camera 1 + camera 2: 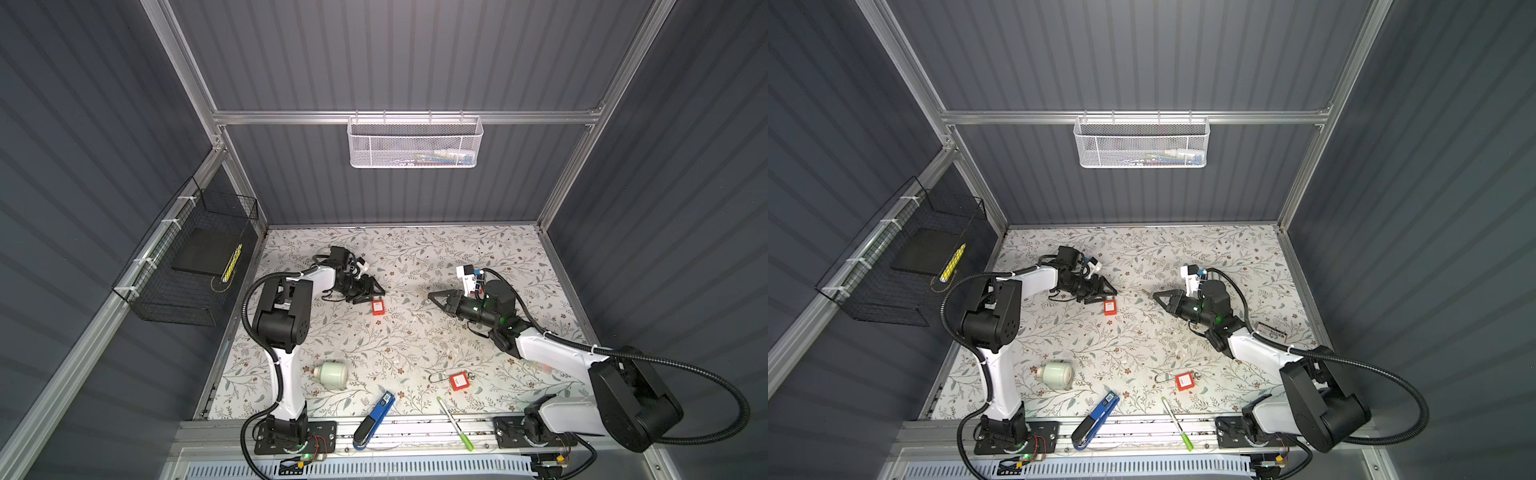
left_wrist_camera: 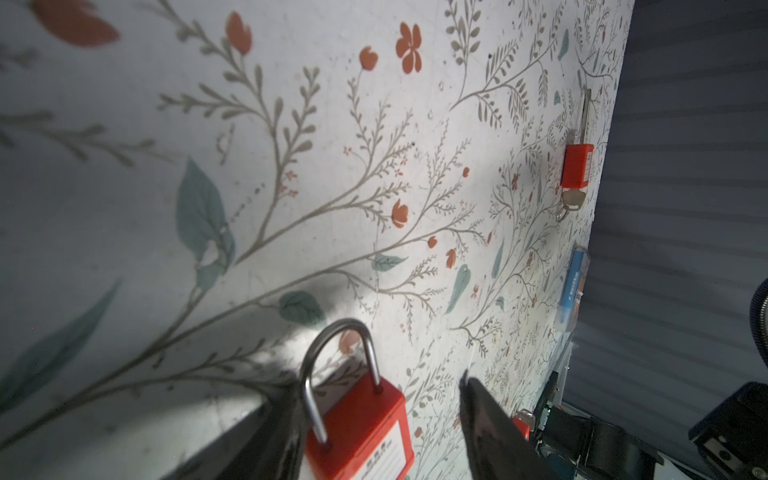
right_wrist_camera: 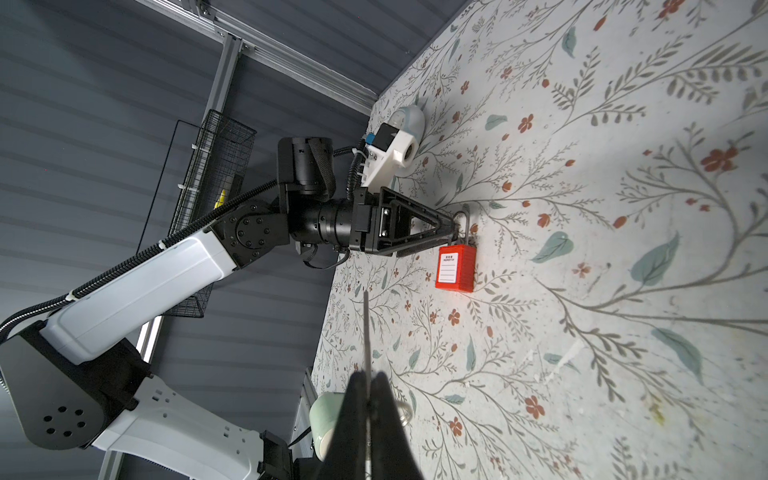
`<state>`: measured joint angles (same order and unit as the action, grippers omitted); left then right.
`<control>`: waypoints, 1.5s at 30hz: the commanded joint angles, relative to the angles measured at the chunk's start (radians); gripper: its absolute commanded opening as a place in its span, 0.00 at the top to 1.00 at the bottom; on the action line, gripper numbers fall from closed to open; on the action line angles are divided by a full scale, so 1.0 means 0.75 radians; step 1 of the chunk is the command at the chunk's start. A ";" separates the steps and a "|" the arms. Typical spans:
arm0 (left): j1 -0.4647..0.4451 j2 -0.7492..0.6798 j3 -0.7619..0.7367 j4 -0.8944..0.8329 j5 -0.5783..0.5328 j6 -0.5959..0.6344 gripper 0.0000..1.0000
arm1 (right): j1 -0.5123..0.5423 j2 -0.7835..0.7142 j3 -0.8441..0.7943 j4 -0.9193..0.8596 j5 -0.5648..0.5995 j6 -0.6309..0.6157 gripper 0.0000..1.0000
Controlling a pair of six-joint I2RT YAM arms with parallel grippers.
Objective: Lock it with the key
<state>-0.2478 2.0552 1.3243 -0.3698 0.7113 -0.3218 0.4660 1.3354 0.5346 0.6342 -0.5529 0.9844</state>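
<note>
A red padlock (image 1: 377, 308) with a white label and a steel shackle (image 2: 332, 365) lies flat on the floral table mid-left. My left gripper (image 2: 376, 382) is open around its shackle end. One finger (image 2: 282, 424) lies against a shackle leg and the other finger (image 2: 486, 419) stands clear of the body. Seen from the right wrist, the left gripper (image 3: 454, 229) has its tips at the shackle, above the padlock (image 3: 455, 268). My right gripper (image 1: 430, 294) is shut on the key, whose thin silver blade (image 3: 365, 328) sticks out past the pads toward the padlock. The key's head is hidden.
A second red padlock (image 1: 458, 381) with a long shackle and a key in it lies front right. A pale green jar (image 1: 330, 374) lies front left. A blue stapler (image 1: 374, 419) and a green pen (image 1: 455, 424) lie at the front edge. A black wire basket (image 1: 187, 266) hangs left and a white mesh basket (image 1: 415, 143) hangs on the back wall.
</note>
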 commanded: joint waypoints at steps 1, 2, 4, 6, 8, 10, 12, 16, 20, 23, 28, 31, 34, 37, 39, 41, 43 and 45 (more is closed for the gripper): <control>0.001 0.009 0.002 -0.014 0.009 -0.009 0.39 | 0.009 0.015 -0.011 0.033 -0.003 -0.004 1.00; 0.001 0.009 0.003 -0.014 0.007 -0.008 0.39 | 0.009 0.019 -0.009 0.036 -0.003 0.000 1.00; 0.001 0.009 0.002 -0.012 0.014 -0.005 0.39 | 0.009 0.026 -0.006 0.043 -0.007 0.003 1.00; 0.001 0.014 0.010 -0.014 0.023 0.002 0.39 | 0.011 0.026 -0.007 0.045 -0.007 0.005 1.00; 0.001 0.015 0.012 -0.018 0.023 0.004 0.39 | 0.011 0.022 -0.009 0.043 -0.007 0.003 1.00; 0.001 0.015 0.013 -0.016 0.030 0.005 0.39 | 0.010 0.014 -0.013 0.037 -0.005 -0.001 1.00; 0.001 0.015 0.015 -0.018 0.036 0.009 0.39 | 0.011 0.007 -0.018 0.031 -0.001 -0.005 1.00; 0.001 0.013 0.019 -0.026 0.045 0.019 0.39 | 0.012 0.010 -0.016 0.035 -0.005 -0.002 1.00; 0.001 0.003 0.018 -0.034 0.030 0.026 0.39 | 0.014 0.016 -0.007 0.038 -0.007 -0.001 1.00; 0.001 -0.003 0.002 -0.005 0.033 0.010 0.39 | 0.015 0.021 -0.005 0.038 -0.008 -0.001 1.00; 0.001 -0.006 0.001 0.007 0.013 -0.002 0.39 | 0.017 0.018 -0.009 0.033 0.004 0.003 1.00; 0.001 -0.072 -0.007 0.014 -0.112 -0.018 0.39 | 0.036 -0.001 -0.013 -0.027 0.085 0.045 1.00; 0.003 -0.159 -0.009 0.024 -0.216 -0.031 0.37 | 0.116 0.001 -0.011 -0.091 0.202 0.088 1.00; 0.003 -0.178 0.041 -0.024 -0.251 -0.023 0.36 | 0.187 0.043 0.011 -0.126 0.316 0.113 1.00; 0.003 -0.188 0.064 -0.059 -0.271 -0.009 0.36 | 0.212 0.089 0.013 -0.104 0.376 0.172 1.00; 0.003 -0.218 0.070 -0.088 -0.311 0.004 0.36 | 0.235 0.139 0.020 -0.088 0.437 0.239 1.00; 0.005 -0.269 0.049 -0.088 -0.357 0.005 0.35 | 0.262 0.195 0.048 -0.068 0.479 0.275 1.00; 0.007 -0.313 0.028 -0.090 -0.376 0.008 0.34 | 0.286 0.263 0.098 -0.068 0.492 0.288 1.00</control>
<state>-0.2478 1.8820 1.3548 -0.3950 0.4812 -0.3325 0.6579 1.4872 0.5507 0.5735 -0.2588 1.1481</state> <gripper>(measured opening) 0.654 0.045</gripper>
